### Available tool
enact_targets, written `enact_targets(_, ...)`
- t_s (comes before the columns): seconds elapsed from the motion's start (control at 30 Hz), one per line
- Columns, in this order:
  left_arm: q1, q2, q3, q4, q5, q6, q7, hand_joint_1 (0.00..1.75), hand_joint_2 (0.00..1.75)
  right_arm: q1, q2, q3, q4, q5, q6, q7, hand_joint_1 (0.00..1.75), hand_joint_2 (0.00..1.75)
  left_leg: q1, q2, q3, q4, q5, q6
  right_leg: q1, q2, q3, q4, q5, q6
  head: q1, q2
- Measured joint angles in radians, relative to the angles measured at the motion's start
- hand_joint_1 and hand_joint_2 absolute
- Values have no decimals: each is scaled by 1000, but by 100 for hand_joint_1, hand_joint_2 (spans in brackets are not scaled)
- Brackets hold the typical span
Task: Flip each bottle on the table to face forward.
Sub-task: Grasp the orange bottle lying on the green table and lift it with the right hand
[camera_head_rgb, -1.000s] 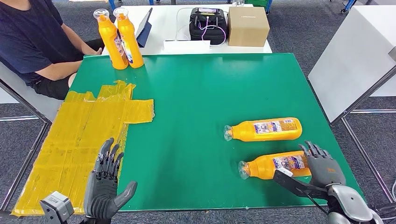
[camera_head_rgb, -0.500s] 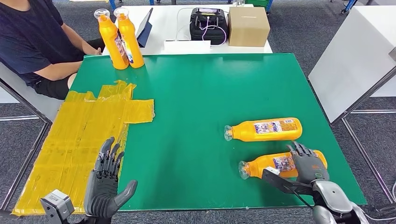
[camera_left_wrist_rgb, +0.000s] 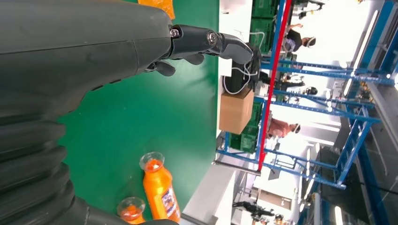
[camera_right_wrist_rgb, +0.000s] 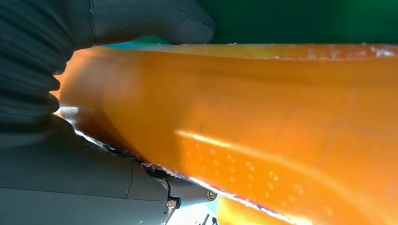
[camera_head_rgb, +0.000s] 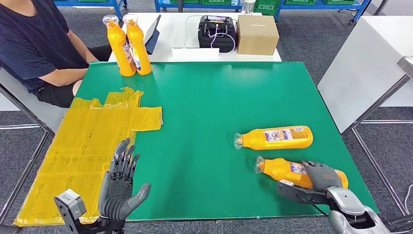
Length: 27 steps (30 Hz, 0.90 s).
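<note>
right hand [camera_head_rgb: 322,176] gripping near bottle [camera_head_rgb: 285,171], table edge [camera_head_rgb: 243,217] close

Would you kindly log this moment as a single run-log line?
right hand: grips near lying bottle | left hand: open, over table edge | far lying bottle: untouched | two upright bottles: far corner

A: What fills the middle of the head view?
B: A green table [camera_head_rgb: 204,97], with a yellow taped sheet [camera_head_rgb: 83,146] over its left part.

A: And behind it?
B: At upper centre, a white table [camera_head_rgb: 175,29] carrying a brown cardboard box [camera_head_rgb: 257,35] and a black case [camera_head_rgb: 216,33].

A: The floor?
B: Grey carpet [camera_head_rgb: 311,39]. A white cabinet [camera_head_rgb: 370,63] stands at the right edge; blue shelving [camera_head_rgb: 311,5] runs along the top.

A: Anyone there?
B: A person in a dark shirt [camera_head_rgb: 34,44], seated upper left.
</note>
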Motion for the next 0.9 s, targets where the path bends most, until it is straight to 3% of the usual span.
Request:
enact_targets(0.37, -11, 30, -27, 17, 16, 24, 0, 0, 175, -4, -30, 31, 13, -85, -6, 36, 175, 175, 1, 0, 11, 0, -5, 7, 0, 0, 18, -10, 0, 4, 0, 0)
enact_targets(0.5, -7, 35, -29, 16, 15, 31, 4, 0, 175, 6, -24, 30, 12, -106, -58, 36, 175, 175, 0, 0, 10, 0, -7, 7, 0, 0, 18, -11, 1, 5, 0, 0)
enact_targets(0.7, 53, 35, -22, 0, 116, -22, 52, 0, 175, 64, 66, -42, -100, -275, -190, -66, 175, 175, 0, 4, 3, 0, -7, 7, 1, 3, 16, -10, 3, 7, 0, 0)
enact_targets(0.9, 142, 13, 20, -25, 219, -125, 66, 0, 175, 150, 191, -85, -413, -456, -220, -164, 175, 175, 0, 2, -11, 0, -3, 5, 1, 2, 4, -4, 5, 6, -1, 0)
